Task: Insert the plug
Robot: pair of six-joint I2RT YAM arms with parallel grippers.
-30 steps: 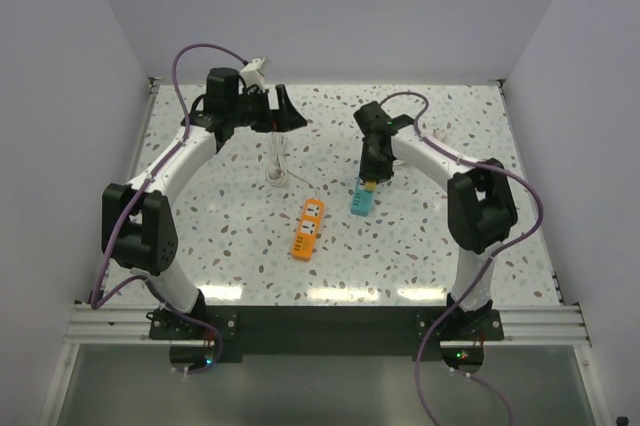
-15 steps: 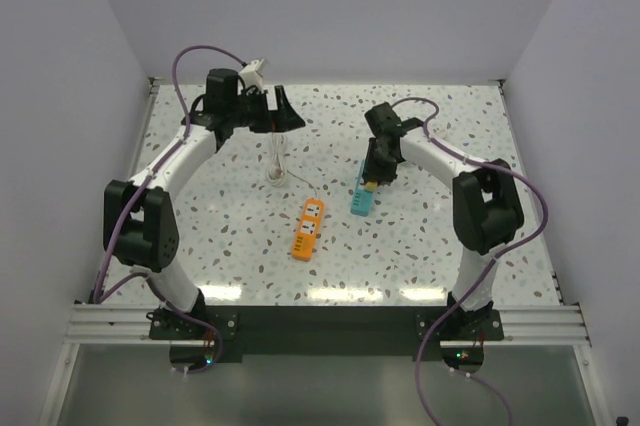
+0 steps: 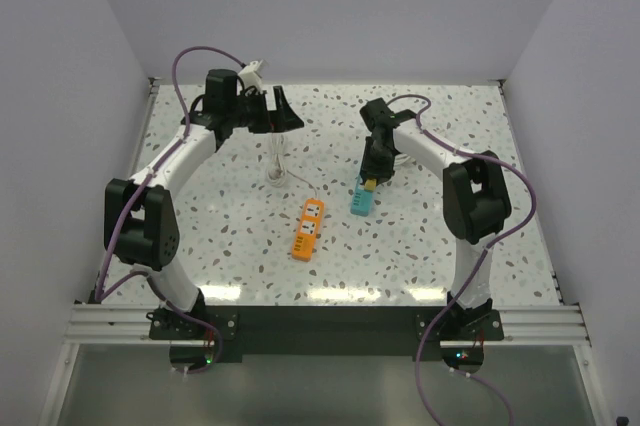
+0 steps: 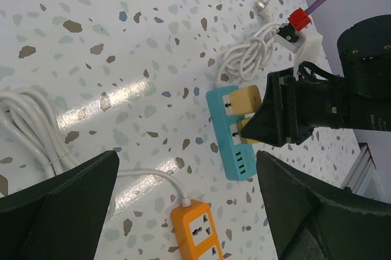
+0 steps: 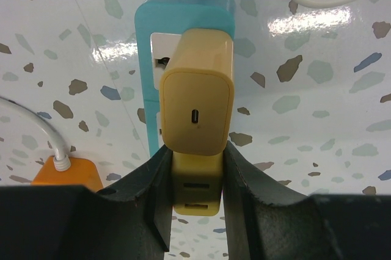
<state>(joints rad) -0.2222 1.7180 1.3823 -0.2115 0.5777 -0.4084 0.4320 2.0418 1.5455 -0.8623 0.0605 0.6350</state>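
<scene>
On the left, the left gripper hangs above the far part of the table with its jaws spread to the widest and nothing between them; it takes no part in the work. Below it lies a white coiled cable, round and smooth, and then the orange power strip, a flat plastic bar with unused sockets. More to the right is the teal power strip, also of glossy hard plastic with rounded corners. In its socket near the cord end a yellow-tan charger is already seated, a blocky one with a small oval port on top. Just beside it, touching it, stands the plug, of the same matte yellow-tan plastic with two slots on its face. The right gripper holds it, its black fingers closed narrowly on the two sides. I judge the task to be nearly done: the plug is at the second socket of the teal strip, but whether its pins are fully in I cannot tell. What seems left is to press it home and to let go. The table is shiny, white with speckles.
</scene>
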